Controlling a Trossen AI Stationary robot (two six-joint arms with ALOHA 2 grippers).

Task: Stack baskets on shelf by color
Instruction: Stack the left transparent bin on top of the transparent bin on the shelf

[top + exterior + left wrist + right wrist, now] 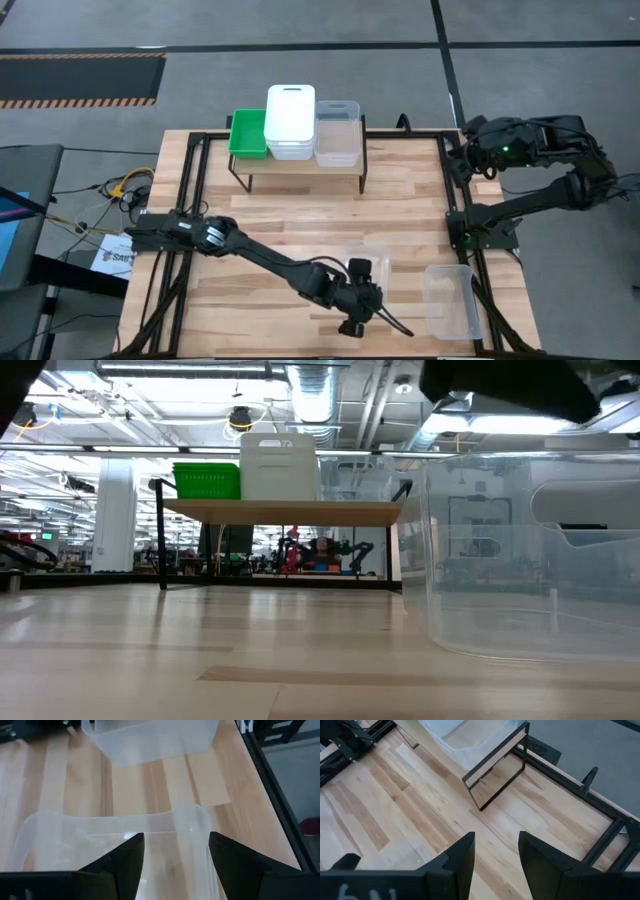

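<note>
Baskets are found sorted on the far shelf (pixel 300 163): green (pixel 247 133), white (pixel 290 122), clear (pixel 337 132). At near centre, the left gripper (pixel 175 855) hovers above one clear basket, fingers parted, ungripped; slippage or flexing is judged likely. Another clear basket (pixel 451 299) lies near right. The right gripper (pixel 495 852), released, is parked far right.

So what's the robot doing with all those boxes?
It's sorting baskets onto the shelf by color. The green, white and clear stacks are already up there. The left gripper is open above a clear basket on the table. Another clear one waits nearby. The right gripper waits at the side.
</note>
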